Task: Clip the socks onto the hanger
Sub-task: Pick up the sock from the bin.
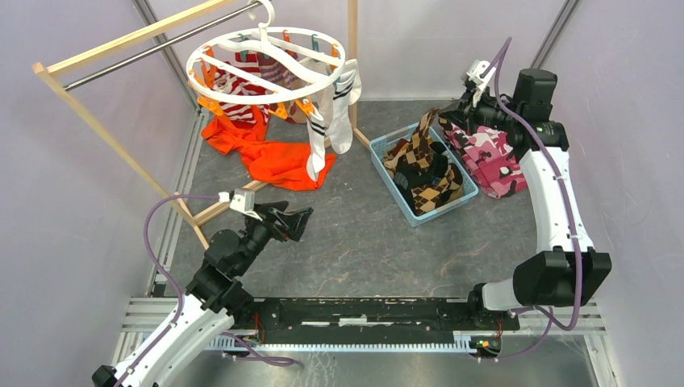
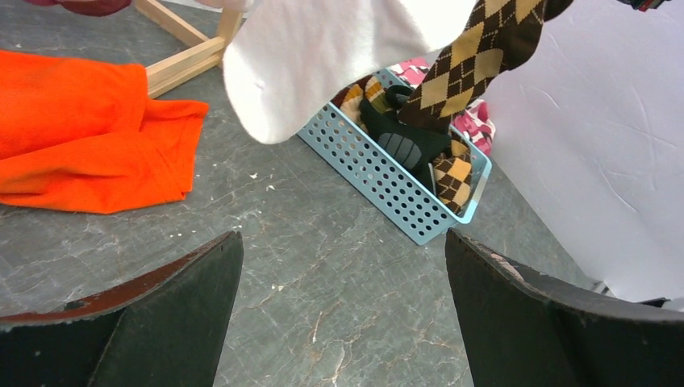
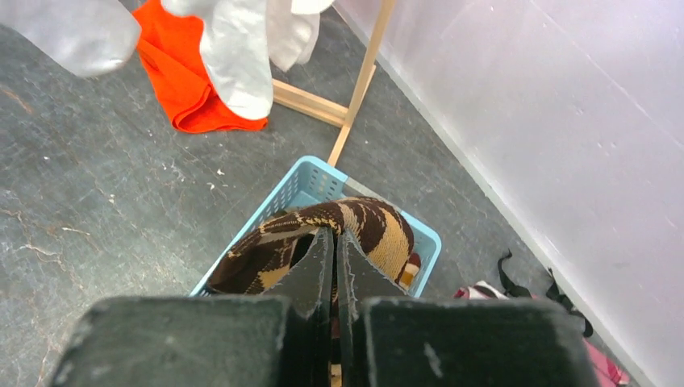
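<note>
The white round hanger hangs from the rack bar at the back left, with orange and teal clips. A red-and-white striped sock and white socks with black stripes hang from it. My right gripper is shut on a brown argyle sock and holds it up over the blue basket; the sock's lower end still reaches into the basket. More argyle and dark socks lie in the basket. My left gripper is open and empty above the floor, left of the basket.
The orange garment lies on the floor under the hanger. The pink camouflage cloth lies right of the basket. The wooden rack stands at the back left, with its foot near the garment. A hanging white sock is near the left wrist camera.
</note>
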Controlling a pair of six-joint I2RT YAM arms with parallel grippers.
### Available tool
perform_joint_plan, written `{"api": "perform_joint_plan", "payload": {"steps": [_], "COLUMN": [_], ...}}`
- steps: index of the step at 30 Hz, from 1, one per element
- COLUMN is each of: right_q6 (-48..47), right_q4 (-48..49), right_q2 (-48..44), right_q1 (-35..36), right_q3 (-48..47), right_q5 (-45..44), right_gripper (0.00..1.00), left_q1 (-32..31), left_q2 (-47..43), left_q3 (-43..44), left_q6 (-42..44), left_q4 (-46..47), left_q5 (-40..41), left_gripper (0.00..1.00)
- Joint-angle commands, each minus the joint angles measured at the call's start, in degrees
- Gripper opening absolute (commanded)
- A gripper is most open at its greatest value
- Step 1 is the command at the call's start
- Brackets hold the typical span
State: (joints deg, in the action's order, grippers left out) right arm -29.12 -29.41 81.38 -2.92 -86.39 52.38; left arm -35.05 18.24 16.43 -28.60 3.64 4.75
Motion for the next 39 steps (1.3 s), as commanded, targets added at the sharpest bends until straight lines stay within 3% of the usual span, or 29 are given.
{"api": "perform_joint_plan", "payload": {"steps": [1,15,29,35,39], "right_q6": [2.92,6.96,3.76,-1.81,-14.94], "right_q4": [4.69,11.26,16.54,15.93,9.83], "right_q2": [-1.82,-9.27,-15.8,-14.58,-14.28], "right_q1": [-0.25,2.58,21.77,27.34,30.8], "right_q3": [-2.03,3.17,15.81,16.45,16.62], "right_q5": [4.55,9.5,8.79,9.97,11.05], "right_gripper": [0.0,0.0,0.0,0.0,0.0], "left_q1": [0.24,0.24,0.24,0.22,0.24], "left_q2": [0.53,8.32,11.19,12.65,14.1], "left_q3": [1.15,3.1,0.67,-0.44,0.08], "left_q6": [2.42,9.74,10.85,14.45,17.75], "left_q4": [5.77,13.82,19.34,20.28,20.19], "left_q5": [-3.88,-20.37,-25.74,-26.12,-26.19], "left_gripper": [1.0,1.0,1.0,1.0,1.0]}}
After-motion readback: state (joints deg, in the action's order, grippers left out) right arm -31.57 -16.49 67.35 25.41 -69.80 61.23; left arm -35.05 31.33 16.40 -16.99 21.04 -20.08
